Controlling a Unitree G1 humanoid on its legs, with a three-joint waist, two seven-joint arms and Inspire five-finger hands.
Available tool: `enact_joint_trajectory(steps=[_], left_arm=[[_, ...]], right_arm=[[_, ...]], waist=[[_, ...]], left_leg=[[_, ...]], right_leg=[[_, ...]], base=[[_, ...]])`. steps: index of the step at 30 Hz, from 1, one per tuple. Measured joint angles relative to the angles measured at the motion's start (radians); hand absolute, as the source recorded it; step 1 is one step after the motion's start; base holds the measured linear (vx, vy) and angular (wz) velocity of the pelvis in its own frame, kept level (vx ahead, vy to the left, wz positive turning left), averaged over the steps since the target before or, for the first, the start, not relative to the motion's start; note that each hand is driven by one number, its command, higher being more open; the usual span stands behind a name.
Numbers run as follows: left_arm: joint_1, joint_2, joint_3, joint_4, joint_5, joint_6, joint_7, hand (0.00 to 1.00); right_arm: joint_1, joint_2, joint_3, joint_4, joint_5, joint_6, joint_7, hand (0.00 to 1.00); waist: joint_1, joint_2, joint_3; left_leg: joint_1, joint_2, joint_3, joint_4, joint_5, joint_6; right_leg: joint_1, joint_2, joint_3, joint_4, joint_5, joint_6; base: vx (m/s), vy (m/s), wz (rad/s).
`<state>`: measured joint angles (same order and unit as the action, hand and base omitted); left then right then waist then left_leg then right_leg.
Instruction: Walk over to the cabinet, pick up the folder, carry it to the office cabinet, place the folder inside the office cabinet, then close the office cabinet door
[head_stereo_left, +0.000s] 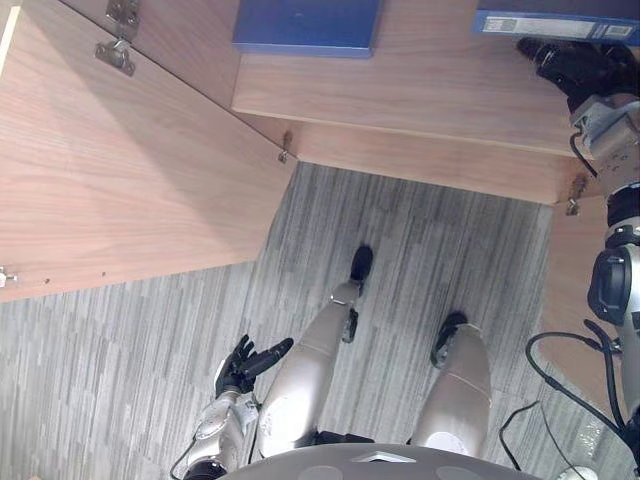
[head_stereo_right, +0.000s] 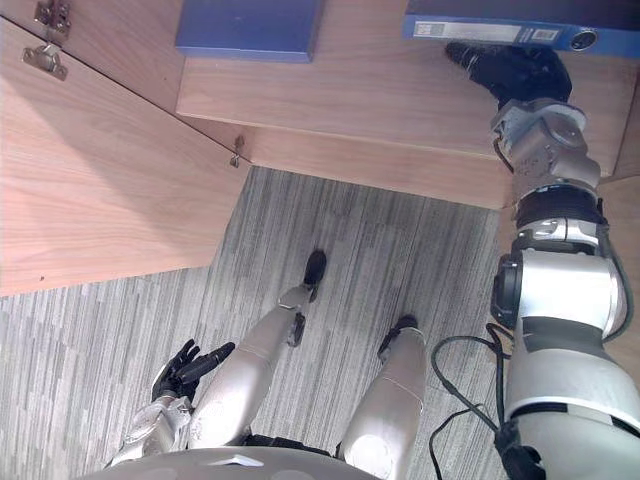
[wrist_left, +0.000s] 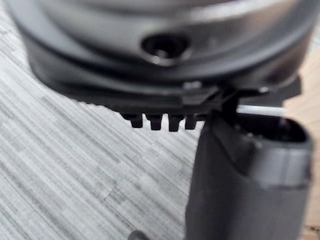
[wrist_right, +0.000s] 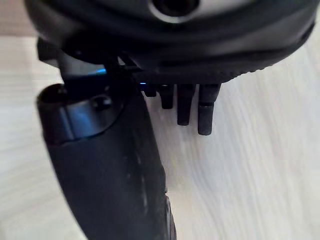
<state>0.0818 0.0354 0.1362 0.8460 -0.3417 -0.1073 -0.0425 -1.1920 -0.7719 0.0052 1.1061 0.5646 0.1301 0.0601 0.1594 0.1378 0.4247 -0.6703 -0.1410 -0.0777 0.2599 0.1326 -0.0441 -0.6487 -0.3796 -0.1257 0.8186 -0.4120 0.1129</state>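
Note:
A blue folder (head_stereo_left: 555, 22) with a white spine label is held above the wooden cabinet shelf (head_stereo_left: 420, 90) at the far right. My right hand (head_stereo_right: 510, 70) is under the folder's front edge, its fingers (wrist_right: 185, 105) reaching beneath it, holding it up over the shelf. The wooden cabinet door (head_stereo_left: 120, 170) stands swung open on the left. Down by my side, over the carpet, my left hand (head_stereo_left: 250, 365) hangs with relaxed fingers (wrist_left: 160, 121) and is empty.
A second blue folder (head_stereo_left: 305, 25) lies flat on the same shelf, further left. Metal hinges (head_stereo_left: 117, 52) sit on the open door's inner face. Grey striped carpet (head_stereo_left: 120, 380) covers the floor in front of the cabinet.

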Motion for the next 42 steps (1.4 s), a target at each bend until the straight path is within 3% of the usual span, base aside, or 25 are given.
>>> enact_joint_trajectory(steps=[8, 17, 21, 26, 33, 42], left_arm=[[0.001, 0.022, 0.000, 0.010, 0.038, 0.004, -0.029, 1.00], [0.004, 0.053, -0.003, 0.029, 0.041, 0.022, -0.059, 1.00], [0.007, 0.054, -0.012, 0.030, 0.039, 0.025, -0.061, 1.00], [0.008, 0.054, -0.013, 0.037, 0.039, 0.026, -0.059, 1.00], [0.008, 0.057, -0.012, 0.068, 0.039, 0.026, -0.046, 1.00], [0.003, 0.060, -0.012, 0.081, 0.040, 0.023, -0.036, 1.00]], right_arm=[[0.042, -0.007, 0.076, 0.016, -0.117, -0.008, 0.096, 1.00], [0.124, 0.016, 0.196, -0.054, -0.525, -0.059, 0.256, 1.00], [0.157, 0.071, 0.222, -0.068, -0.732, -0.077, 0.256, 1.00], [0.231, 0.125, 0.243, -0.135, -0.974, -0.080, 0.191, 1.00], [0.282, 0.212, 0.241, -0.138, -1.105, -0.080, 0.126, 1.00], [0.294, 0.237, 0.221, -0.138, -1.110, -0.080, 0.125, 1.00]], waist=[[0.003, -0.035, -0.012], [0.004, -0.077, -0.060], [0.010, -0.080, -0.068], [0.016, -0.085, -0.080], [0.002, -0.092, -0.085], [-0.004, -0.099, -0.093]], left_leg=[[0.014, 0.002, 0.001, 0.000, 0.000, 0.000], [0.025, 0.008, -0.003, 0.002, -0.003, -0.001], [0.051, 0.010, -0.002, -0.004, -0.004, 0.000], [0.074, 0.013, 0.018, -0.062, 0.016, 0.016], [0.149, 0.013, 0.047, -0.132, 0.035, 0.024], [0.176, 0.013, 0.051, -0.168, 0.040, 0.025]], right_leg=[[0.016, 0.002, -0.001, -0.006, 0.001, 0.000], [0.037, 0.013, -0.007, -0.023, 0.004, 0.000], [0.065, 0.016, -0.007, -0.036, 0.008, 0.003], [0.070, 0.016, 0.000, -0.071, 0.027, 0.006], [0.129, 0.019, 0.017, -0.148, 0.065, 0.031], [0.143, 0.020, 0.018, -0.168, 0.068, 0.034]], base=[[0.00, 0.000, 0.00], [0.00, 0.000, 0.00], [-0.01, 0.003, -0.04], [0.00, 0.010, -0.04], [0.04, 0.005, -0.15], [0.00, -0.042, -0.03]])
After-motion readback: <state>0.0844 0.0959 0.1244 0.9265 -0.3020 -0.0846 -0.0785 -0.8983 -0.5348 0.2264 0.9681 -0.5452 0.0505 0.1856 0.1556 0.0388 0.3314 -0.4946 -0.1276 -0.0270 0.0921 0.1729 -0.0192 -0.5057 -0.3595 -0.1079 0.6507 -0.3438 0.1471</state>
